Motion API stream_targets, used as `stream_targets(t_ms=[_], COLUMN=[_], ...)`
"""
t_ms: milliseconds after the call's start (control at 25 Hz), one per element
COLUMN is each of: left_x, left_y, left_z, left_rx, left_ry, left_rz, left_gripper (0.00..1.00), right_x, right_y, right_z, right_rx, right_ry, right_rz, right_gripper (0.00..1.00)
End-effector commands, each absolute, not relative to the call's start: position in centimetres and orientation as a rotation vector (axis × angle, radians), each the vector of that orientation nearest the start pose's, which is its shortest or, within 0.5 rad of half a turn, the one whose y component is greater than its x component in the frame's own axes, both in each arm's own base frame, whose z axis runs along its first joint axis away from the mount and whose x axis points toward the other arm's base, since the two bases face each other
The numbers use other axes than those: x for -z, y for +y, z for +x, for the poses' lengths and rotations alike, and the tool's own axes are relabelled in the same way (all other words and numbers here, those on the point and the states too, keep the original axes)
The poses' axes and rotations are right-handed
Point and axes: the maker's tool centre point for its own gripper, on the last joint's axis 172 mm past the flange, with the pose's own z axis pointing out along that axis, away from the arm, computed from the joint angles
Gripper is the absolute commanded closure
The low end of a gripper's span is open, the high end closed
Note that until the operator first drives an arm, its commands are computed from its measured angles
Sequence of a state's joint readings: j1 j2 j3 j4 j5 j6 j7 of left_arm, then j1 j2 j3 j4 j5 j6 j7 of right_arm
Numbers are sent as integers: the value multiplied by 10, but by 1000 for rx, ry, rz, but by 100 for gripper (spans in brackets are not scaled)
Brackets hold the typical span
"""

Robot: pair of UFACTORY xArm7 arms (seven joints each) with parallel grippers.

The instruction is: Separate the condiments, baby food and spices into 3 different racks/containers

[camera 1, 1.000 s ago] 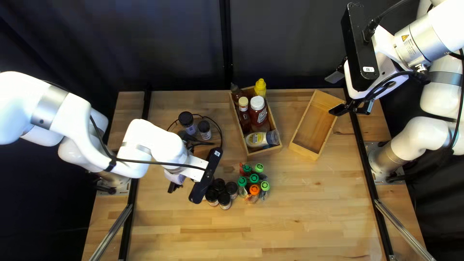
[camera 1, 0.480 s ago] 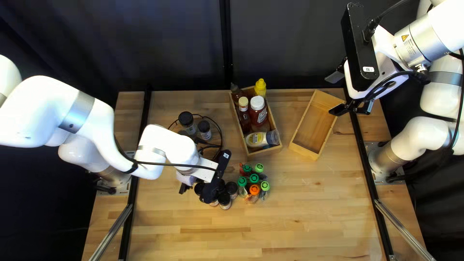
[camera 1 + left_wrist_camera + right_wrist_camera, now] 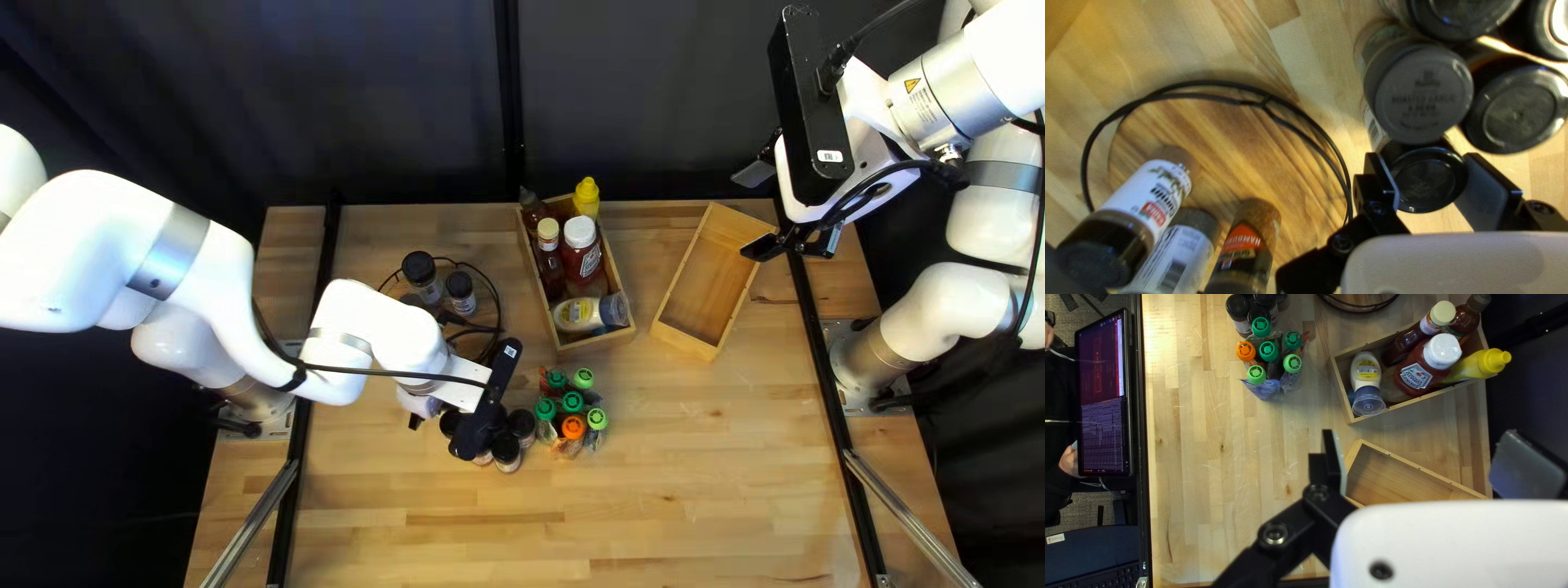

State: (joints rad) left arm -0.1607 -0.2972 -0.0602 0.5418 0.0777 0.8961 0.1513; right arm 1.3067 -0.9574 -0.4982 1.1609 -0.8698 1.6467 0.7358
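Note:
My left gripper (image 3: 420, 407) is low over black-capped spice jars (image 3: 506, 450); its fingertips are hidden there. In the left wrist view, my left gripper (image 3: 1427, 163) has both pads against a black-capped jar (image 3: 1429, 177). Beside it, pouches with green and orange caps (image 3: 573, 426) stand grouped. Condiment bottles (image 3: 581, 253) fill a wooden box (image 3: 597, 341). A second wooden box (image 3: 705, 285) is empty. More jars (image 3: 460, 290) are on a round wire-rimmed stand (image 3: 1225, 136). My right gripper (image 3: 758, 211) hangs beyond the empty box; in the right wrist view, my right gripper (image 3: 1416, 463) is open, holding nothing.
Other capped jars (image 3: 1422, 92) crowd close around the held one. A black cable (image 3: 376, 371) runs along my left arm. In the right wrist view a person's hand (image 3: 1069, 460) is beside a screen (image 3: 1104, 397) past the table edge.
My left arm moved right, toward the black-capped jars, and is still moving. The right arm, boxes and pouches have stayed put.

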Motion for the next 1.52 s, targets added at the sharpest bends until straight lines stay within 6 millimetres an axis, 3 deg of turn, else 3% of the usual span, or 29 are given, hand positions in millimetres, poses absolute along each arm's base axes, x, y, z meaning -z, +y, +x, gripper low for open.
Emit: stream_targets(t_ms=[40,280,480,680,1000,1520], left_x=[-162,-203,-210,-197,-179,-141], left_y=[-53,-24,8,43,68,66], left_z=[333,342,349,352,350,344], left_rx=[-78,-56,-45,-47,-25,-60], left_ry=[637,566,375,38,-433,-604], left_rz=[-2994,-3012,-3017,-2992,-2900,-2844], left_gripper=[100,100,100,100,100,100], right_x=[-482,-482,-482,-482,-482,-482], right_y=[-1,-1,-1,-1,-1,-1], right_z=[377,377,377,377,377,377], right_rx=[858,858,858,858,858,858], right_ry=[73,73,73,73,73,73], right_rz=[-3066,-3066,-3066,-3066,-3066,-3066], right_gripper=[0,0,0,0,0,0])
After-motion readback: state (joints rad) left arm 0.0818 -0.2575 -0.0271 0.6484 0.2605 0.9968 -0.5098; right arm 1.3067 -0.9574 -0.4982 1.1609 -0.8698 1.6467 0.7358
